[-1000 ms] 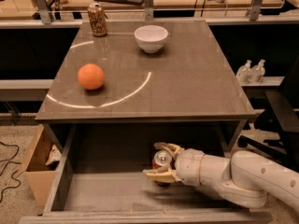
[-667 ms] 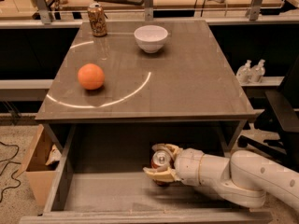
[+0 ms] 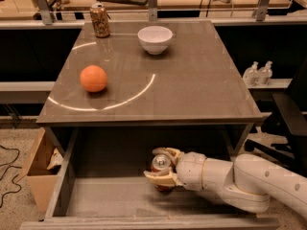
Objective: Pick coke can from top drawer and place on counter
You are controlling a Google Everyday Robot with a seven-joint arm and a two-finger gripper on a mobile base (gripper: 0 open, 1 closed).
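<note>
The task is at its grasp stage. The coke can (image 3: 162, 162) is inside the open top drawer (image 3: 105, 195), standing upright right of centre on the drawer floor, with its silver top and pull tab facing up. The gripper (image 3: 156, 165) is low in the drawer around the can. One pale finger lies along the can's far side and the other along its near side, and both appear pressed against it, so the tool looks closed on the can and holding nothing else. I cannot tell whether the can's base is off the drawer floor; it looks to be at floor level.

By my reading, reaching into the drawer and taking hold are done. Lifting the can past the counter's near edge, carrying it over the top and setting it down are left.

The white arm (image 3: 240, 183) enters from the lower right and runs nearly level toward the left, with the wrist just under the counter's (image 3: 201, 85) near lip. The lift will likely need the can drawn toward the near side first to get past that lip.

On the counter, an orange (image 3: 93, 78) sits at the left, a white bowl (image 3: 155, 39) far of centre, and a brown-gold can (image 3: 100, 20) at the far left corner. The near-right part of the counter has nothing on it.
</note>
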